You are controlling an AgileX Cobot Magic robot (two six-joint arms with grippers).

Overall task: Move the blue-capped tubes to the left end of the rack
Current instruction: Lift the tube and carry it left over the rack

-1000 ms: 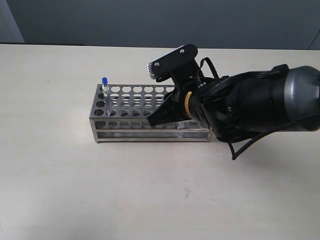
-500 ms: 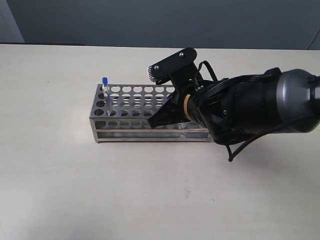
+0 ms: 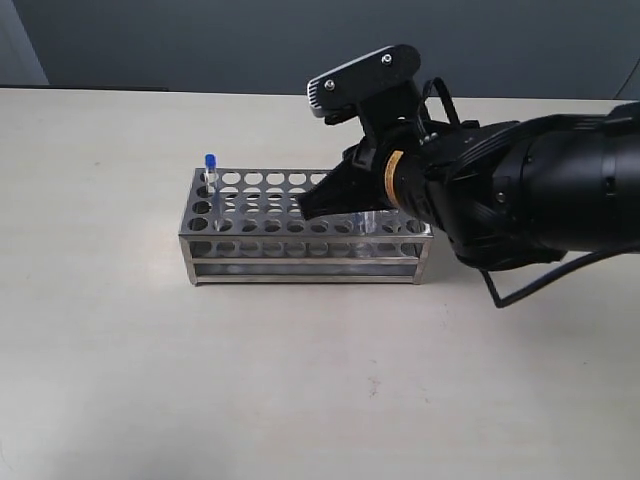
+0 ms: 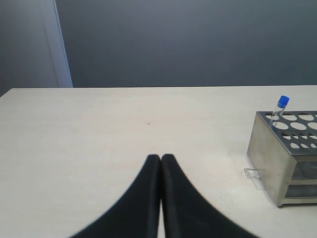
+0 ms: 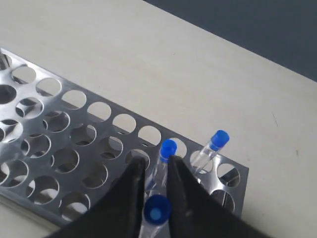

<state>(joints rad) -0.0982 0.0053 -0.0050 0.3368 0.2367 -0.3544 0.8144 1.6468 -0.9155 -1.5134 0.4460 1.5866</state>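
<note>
The steel rack [image 3: 300,262] stands mid-table. One blue-capped tube [image 3: 210,165] stands in its back left corner hole, also seen as tube [image 4: 280,106] in rack [image 4: 270,158]. My right gripper [image 3: 314,204] hangs over the rack's right part. In the right wrist view my right gripper [image 5: 154,164] is closed on a blue-capped tube [image 5: 166,150] just under its cap. A second tube stands in the rack just beyond the fingers. A third tube [image 5: 215,143] stands in the rack [image 5: 59,124] near its end. My left gripper [image 4: 161,157] is shut, empty, over bare table.
The right arm's black body [image 3: 520,190] covers the rack's right end in the exterior view. A small clear scrap [image 4: 252,173] lies on the table beside the rack's left end. A dark wall runs behind the table.
The right gripper and wrist rose over the rack. The corner tube did not move.
</note>
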